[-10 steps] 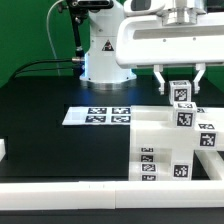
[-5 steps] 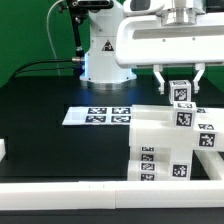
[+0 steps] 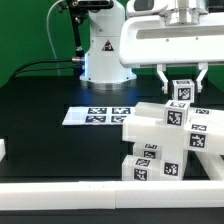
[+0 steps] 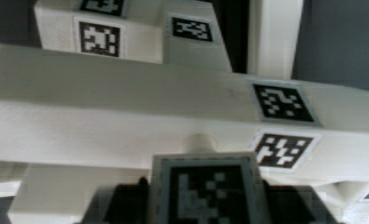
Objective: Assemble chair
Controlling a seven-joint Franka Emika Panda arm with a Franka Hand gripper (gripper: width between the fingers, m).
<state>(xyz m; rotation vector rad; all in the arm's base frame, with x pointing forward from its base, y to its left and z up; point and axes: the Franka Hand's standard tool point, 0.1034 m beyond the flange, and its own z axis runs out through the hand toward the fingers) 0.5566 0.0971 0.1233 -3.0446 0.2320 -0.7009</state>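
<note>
pincer (image 3: 180, 84) grips a tagged block atop the chunky white chair (image 3: 160, 140).

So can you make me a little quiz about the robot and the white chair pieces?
1. True or false: the gripper holds a small tagged block.
2. What flat thing lies on the black table to the exterior view's left of the chair? A) the marker board B) a red book C) a spoon
3. Fill in: the tags on the chair parts are black and ____.

Key: 1 true; 2 A; 3 white.
</note>
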